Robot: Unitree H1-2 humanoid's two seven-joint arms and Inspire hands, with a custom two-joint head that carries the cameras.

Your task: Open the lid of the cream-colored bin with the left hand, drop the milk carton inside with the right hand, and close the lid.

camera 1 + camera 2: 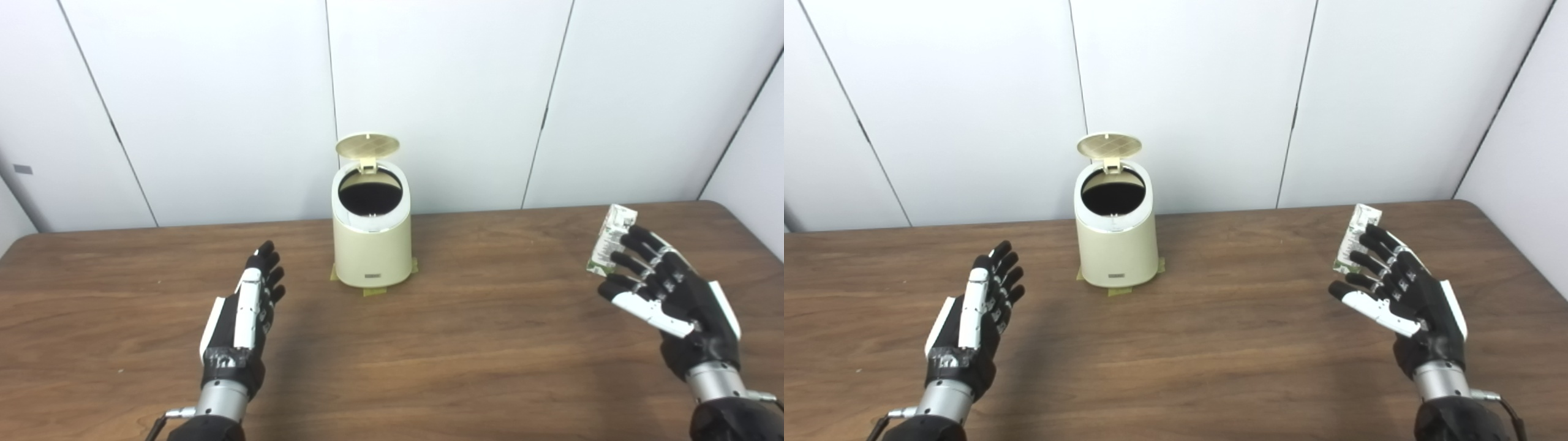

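From the left eye view, you have the cream-colored bin (372, 242) standing near the table's (429, 367) far edge, about midway along it, on small tabs of tape (374, 291) that likely mark and fix its spot. Its lid (367, 146) is already up, tipped back on the rear hinge, so the dark mouth faces you and the drop path is clear. Your left hand (248, 312) hovers over the table on the near left side, well apart from the bin, fingers straight and holding nothing; I judge it is parked there to stay out of the carton's way while staying ready to come back for the lid. Your right hand (664, 288) is toward the right edge, and the milk carton (609, 240) stands upright just beyond its fingertips. The fingers are spread and curved toward the carton, but you cannot tell from here whether they touch or grip it.

From the right eye view, the same layout holds: the carton sits against the fingers of your right hand, thumb still apart from it, so I read this as a reach, not a firm hold. The drop and the lid closing remain to be done.
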